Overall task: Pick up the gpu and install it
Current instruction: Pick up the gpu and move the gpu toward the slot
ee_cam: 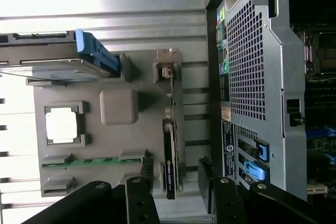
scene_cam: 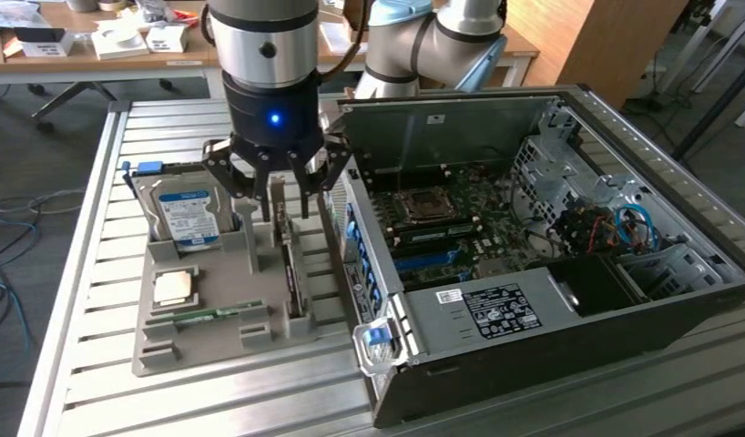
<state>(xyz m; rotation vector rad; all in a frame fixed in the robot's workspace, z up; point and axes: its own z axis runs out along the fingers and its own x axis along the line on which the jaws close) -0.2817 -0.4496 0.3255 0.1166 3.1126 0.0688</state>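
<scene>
Gripper (scene_cam: 275, 205) hangs part open, grasping nothing, just over the middle of the gpu (scene_cam: 295, 273)! That card stands on edge in the grey tray (scene_cam: 166, 350), computer case (scene_cam: 567, 300) just beside on the exterior view's right, hard drive (scene_cam: 184, 214) on its left.

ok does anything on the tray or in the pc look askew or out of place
Nothing stands out. The gpu stands on edge in its slot of the grey tray, the hard drive, processor and memory stick sit in theirs, and the computer case lies open beside it. The open gripper hangs over the gpu.
</scene>
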